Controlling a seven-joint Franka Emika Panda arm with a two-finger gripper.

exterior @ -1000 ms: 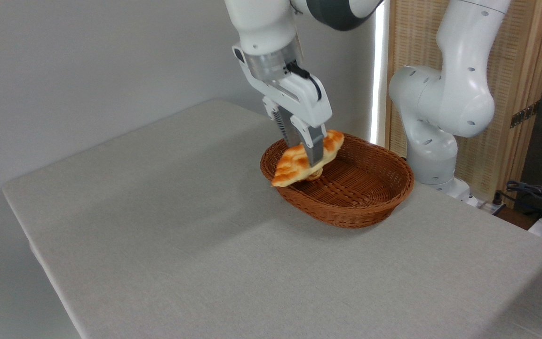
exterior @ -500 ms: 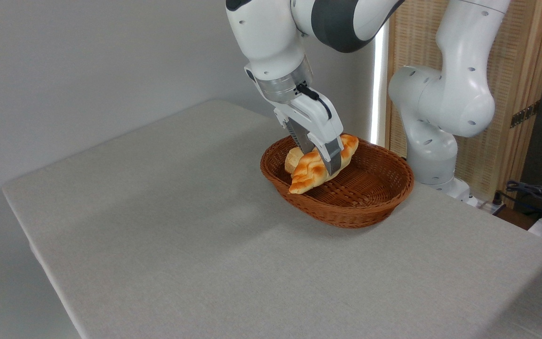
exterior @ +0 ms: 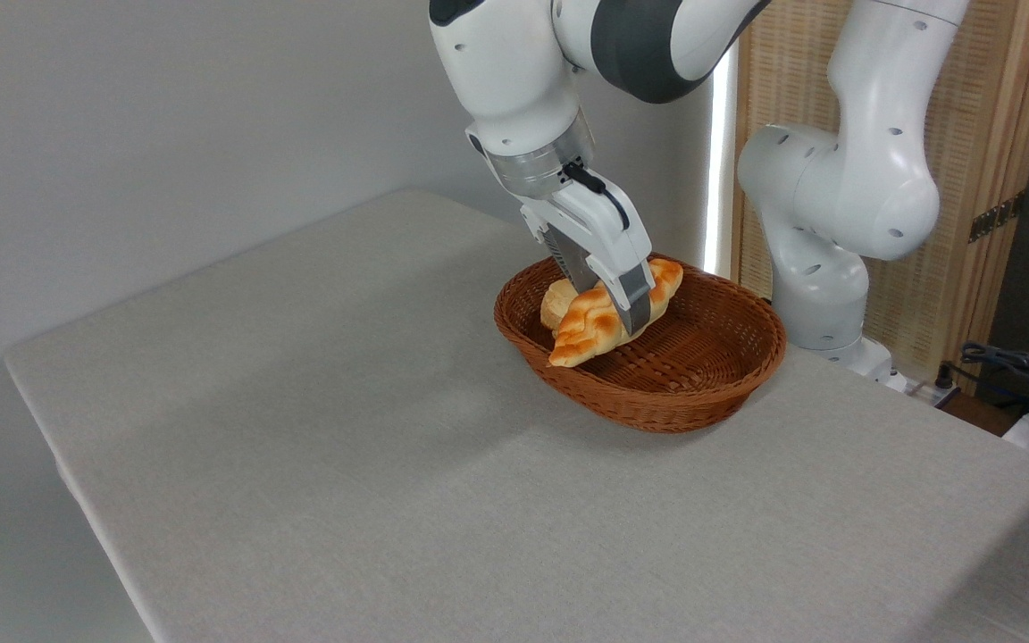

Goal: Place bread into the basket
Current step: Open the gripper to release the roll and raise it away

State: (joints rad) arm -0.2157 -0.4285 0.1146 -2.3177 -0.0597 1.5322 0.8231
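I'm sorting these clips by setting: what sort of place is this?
Probably an indoor robot lab or test room, not a kitchen: a plain cloth-covered table, a bare grey wall, and loose cables on the floor by a slatted wooden screen.

Counter, pale bun and backdrop

A grey cloth-covered counter [exterior: 345, 446] fills most of the view; a small pale bun [exterior: 554, 304] shows near the centre; a plain grey wall [exterior: 166, 125] stands behind; a woven wooden-framed screen [exterior: 988, 161] rises at right; dark cables [exterior: 1015, 366] lie near the right edge.
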